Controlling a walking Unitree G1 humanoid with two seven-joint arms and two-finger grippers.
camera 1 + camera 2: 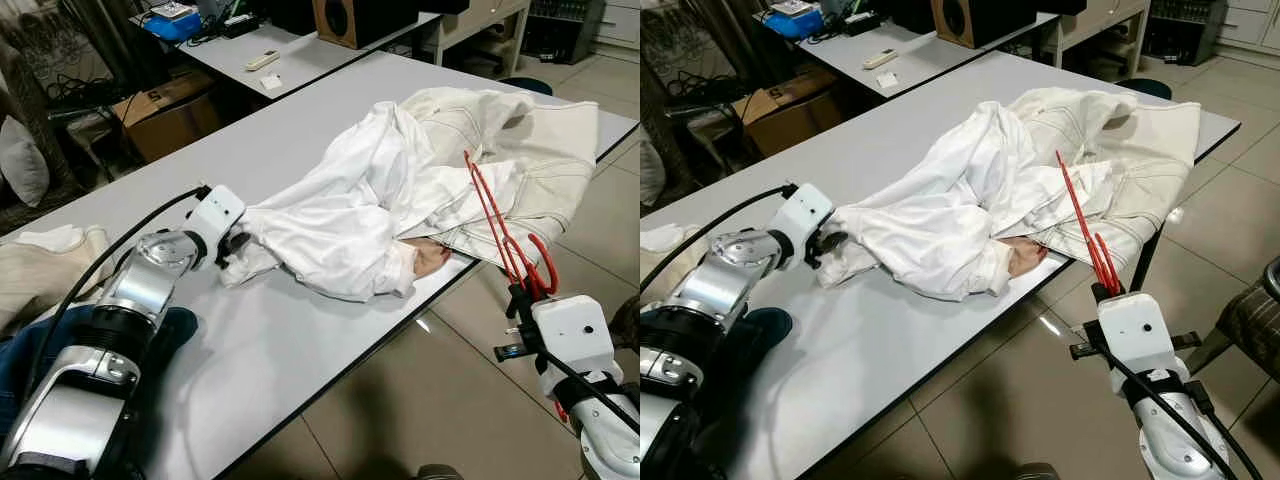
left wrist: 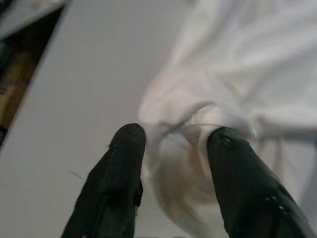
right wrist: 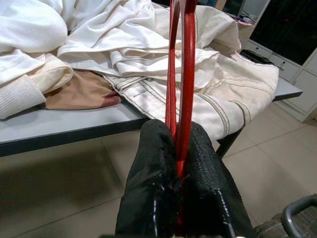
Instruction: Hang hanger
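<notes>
Item: red wire hanger (image 1: 497, 218), pinched in right tool (image 3: 179, 163) at counter's (image 1: 300, 340) 4 o'clock edge. Left tool (image 2: 171, 148), spread around white garment's (image 1: 360, 210) cuff at 9 o'clock. Advice: close on cuff, steady cloth, then thread hanger in slowly

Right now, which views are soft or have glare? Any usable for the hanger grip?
Left wrist view: blurred throughout, left gripper fingers and white garment both soft. Right wrist view: sharp, right gripper shut on the red hanger. Eye views: evenly lit and sharp; small glare patch on the floor by the table edge.
</notes>
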